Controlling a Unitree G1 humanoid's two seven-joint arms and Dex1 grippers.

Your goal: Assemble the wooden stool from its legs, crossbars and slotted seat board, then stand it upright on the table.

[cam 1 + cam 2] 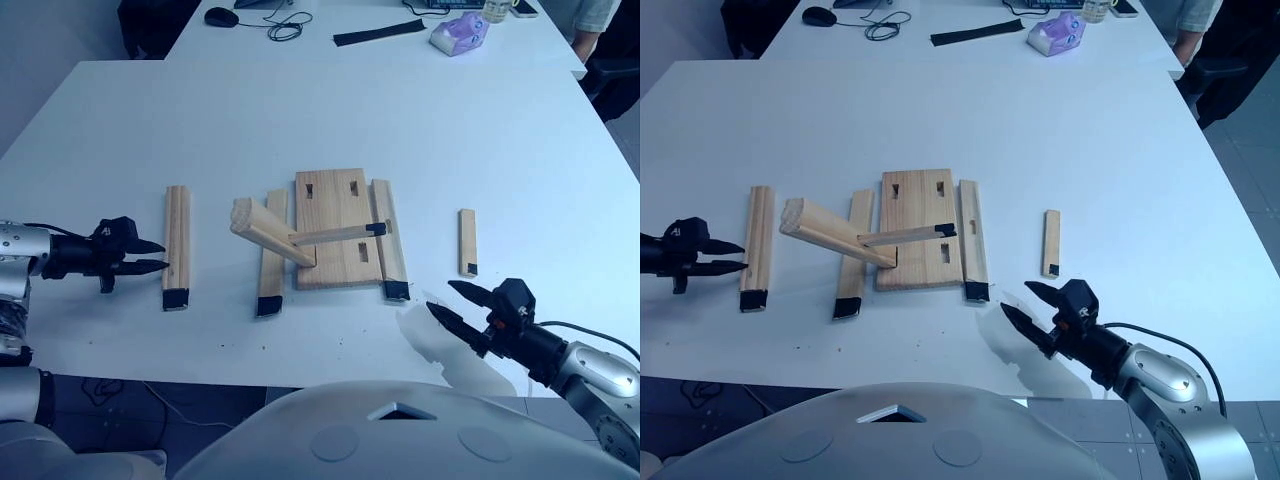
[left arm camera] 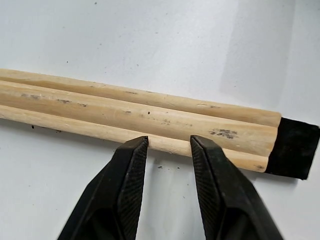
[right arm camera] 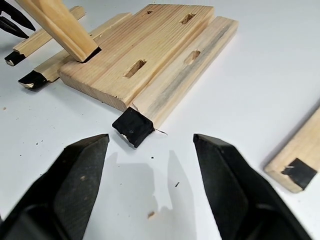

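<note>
The slotted seat board [image 1: 335,225] lies flat mid-table. A thick leg [image 1: 268,231] stands tilted in one of its slots, with a thin crossbar [image 1: 335,236] running from it across the board. Another leg [image 1: 272,262] lies under the tilted one, and a third leg [image 1: 388,240] rests along the board's right edge. A short crossbar [image 1: 467,242] lies apart, further right. At the far left lies a black-capped leg [image 1: 177,245]. My left gripper [image 1: 160,257] is open, its tips at that leg's side [image 2: 140,112]. Near the front edge, my right gripper [image 1: 440,297] is open and empty, just short of the right leg's black cap [image 3: 133,126].
The white table [image 1: 520,150] has free room behind and to the right of the parts. A second table [image 1: 360,40] behind holds a mouse [image 1: 221,16], cables, a black strip [image 1: 378,33] and a purple pack [image 1: 459,33].
</note>
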